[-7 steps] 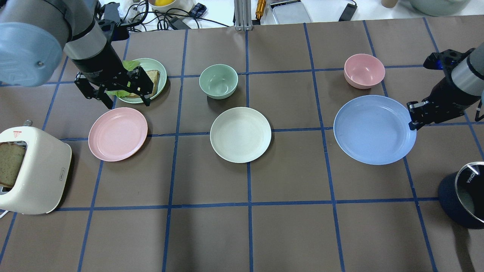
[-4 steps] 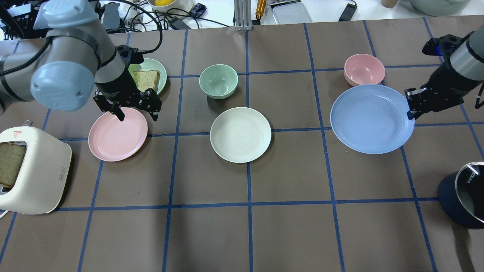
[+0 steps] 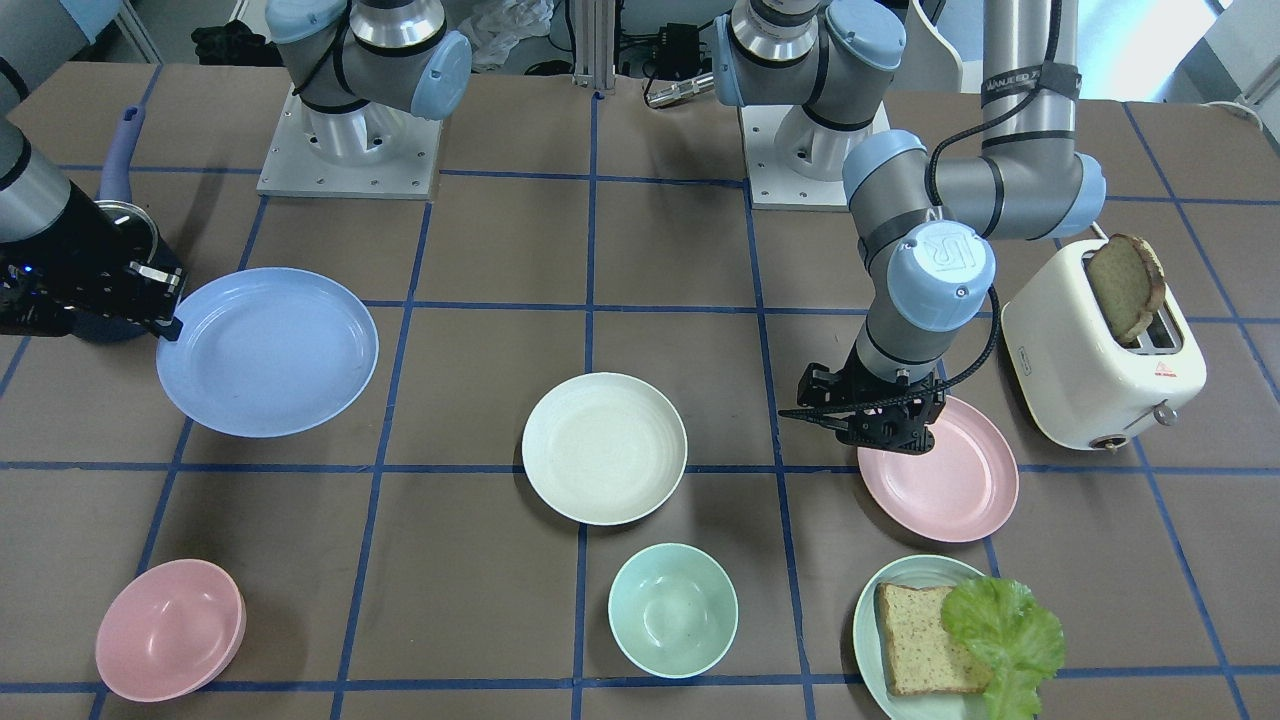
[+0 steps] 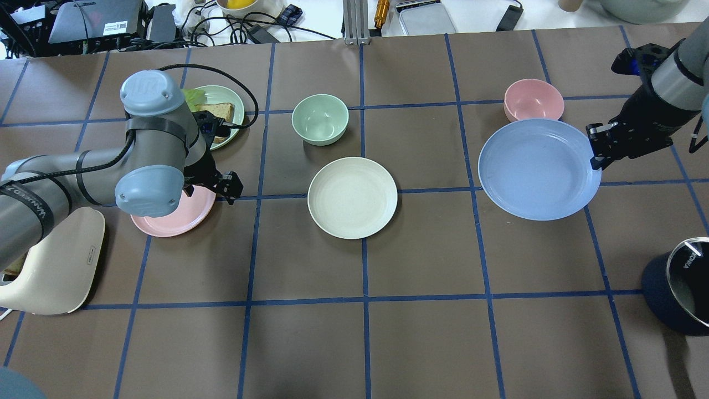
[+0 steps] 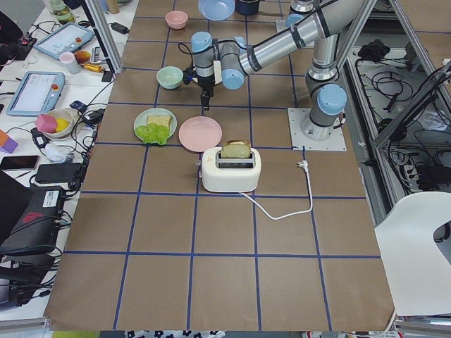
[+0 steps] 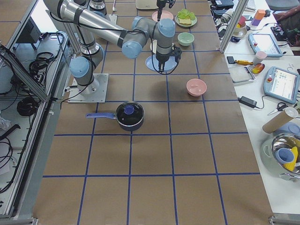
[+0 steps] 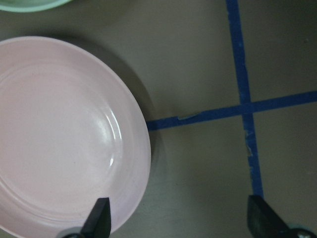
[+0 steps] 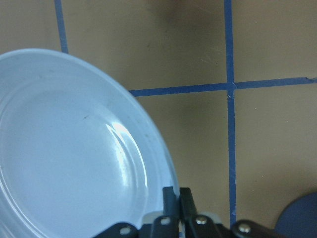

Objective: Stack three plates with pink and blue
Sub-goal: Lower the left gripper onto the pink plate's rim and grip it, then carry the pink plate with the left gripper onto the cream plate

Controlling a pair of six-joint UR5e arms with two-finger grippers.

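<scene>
The pale pink plate (image 4: 185, 215) lies on the table at the left and also shows in the left wrist view (image 7: 59, 139). My left gripper (image 4: 216, 188) is open and low over the plate's right rim, with one finger (image 7: 101, 218) over the plate and the other over the table. My right gripper (image 4: 595, 151) is shut on the right rim of the light blue plate (image 4: 536, 169) and holds it above the table. The grip shows in the right wrist view (image 8: 177, 196). The cream-white plate (image 4: 352, 198) lies in the middle, untouched.
A mint bowl (image 4: 320, 119) stands behind the cream plate. A pink bowl (image 4: 534, 97) sits just behind the lifted blue plate. A green plate with bread and lettuce (image 4: 226, 108) is behind the pink plate. A toaster (image 4: 55, 266) stands at the left, a dark pot (image 4: 678, 285) at the right.
My left arm has swung forward and down, from over the green plate to the pink plate's right rim. My right gripper has carried the blue plate up and toward the far side.
</scene>
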